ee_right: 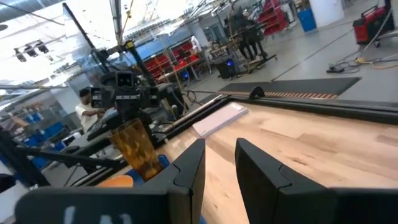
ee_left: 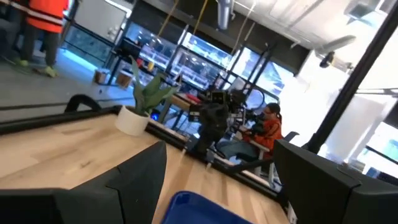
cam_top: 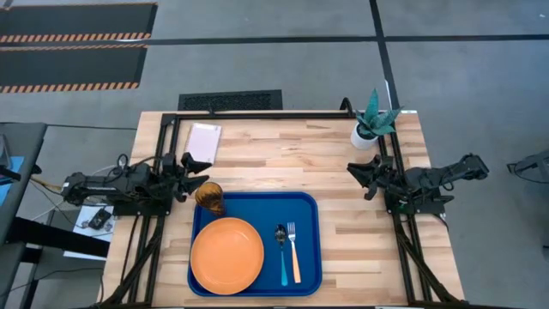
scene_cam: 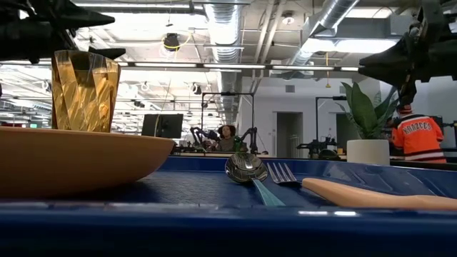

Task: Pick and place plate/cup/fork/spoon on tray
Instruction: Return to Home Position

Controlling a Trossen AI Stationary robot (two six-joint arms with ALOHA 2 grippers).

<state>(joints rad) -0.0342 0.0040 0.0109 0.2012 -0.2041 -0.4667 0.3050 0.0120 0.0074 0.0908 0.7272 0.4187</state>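
The blue tray [cam_top: 304, 206] lies at the table's near middle. The orange plate [cam_top: 227, 255] rests flat in its left half. The blue-handled spoon [cam_top: 282, 253] and the orange-handled fork [cam_top: 294, 253] lie side by side in its right half. The amber cup [cam_top: 208, 197] stands upright at the tray's far left corner; it also shows in the low view [scene_cam: 84, 91]. My left gripper [cam_top: 199, 172] is open and empty, just beyond the cup toward the far left. My right gripper [cam_top: 362, 180] is open and empty at the table's right, away from the tray.
A white pot with a green plant [cam_top: 369, 129] stands at the far right corner. A pale notepad [cam_top: 204, 142] lies at the far left. Bare wood lies between the tray and my right gripper. People and other robot stations show in the room behind.
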